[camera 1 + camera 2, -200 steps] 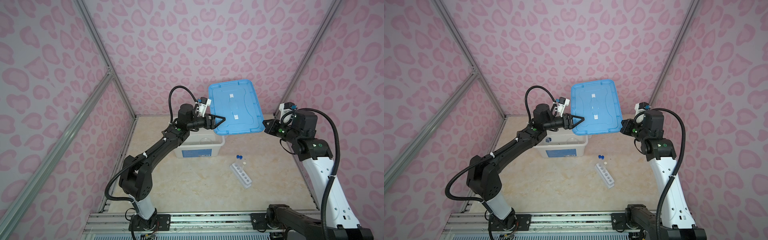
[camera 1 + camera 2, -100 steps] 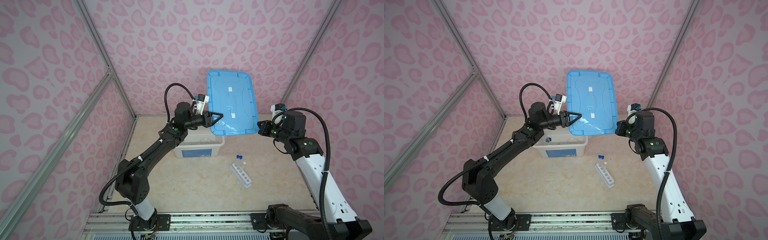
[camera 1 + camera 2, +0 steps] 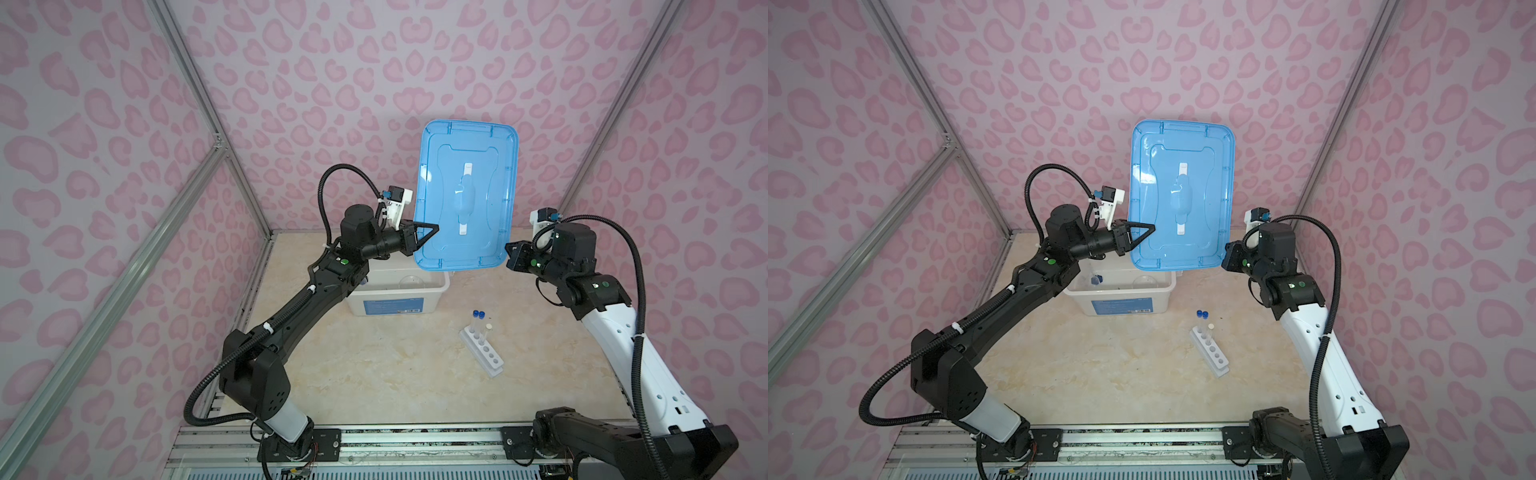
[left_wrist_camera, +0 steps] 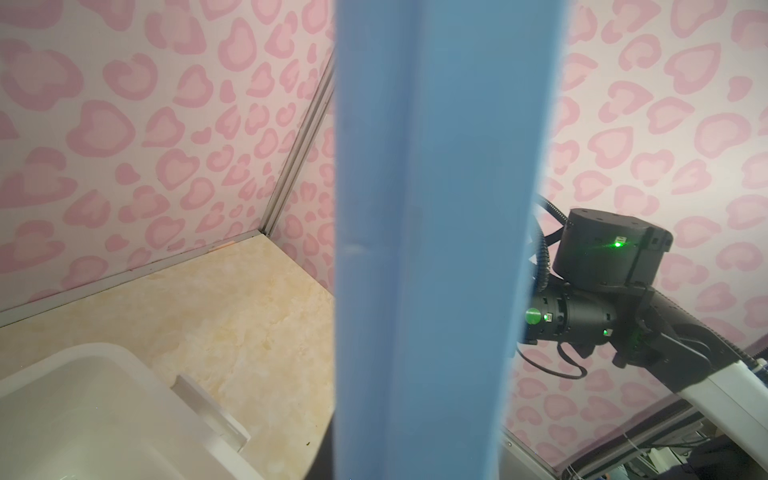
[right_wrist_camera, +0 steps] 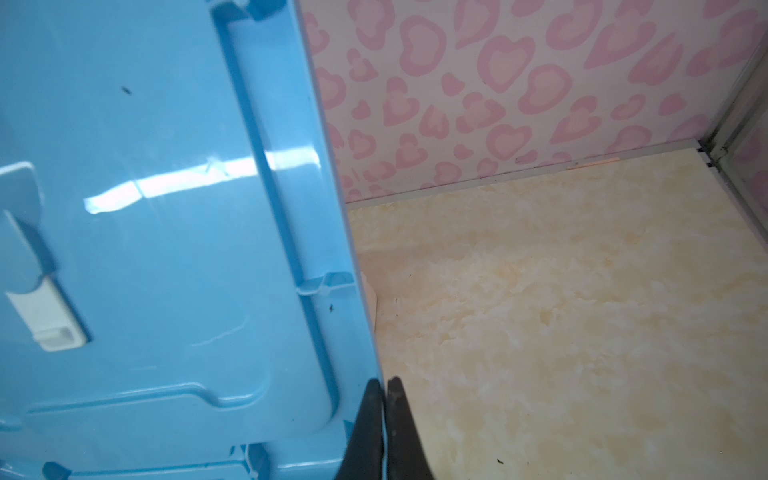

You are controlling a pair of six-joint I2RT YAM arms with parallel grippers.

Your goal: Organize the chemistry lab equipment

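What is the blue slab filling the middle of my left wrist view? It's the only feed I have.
Observer: The blue lid, edge-on to you; in both top views it is tilted up over the white bin, broad face toward the camera.
Operator: Who holds it?
Observer: The left hand is shut on its left edge, the right hand on its lower right corner.
Operator: Any tubes racked?
Observer: Three test tubes stand at one end of the white rack.
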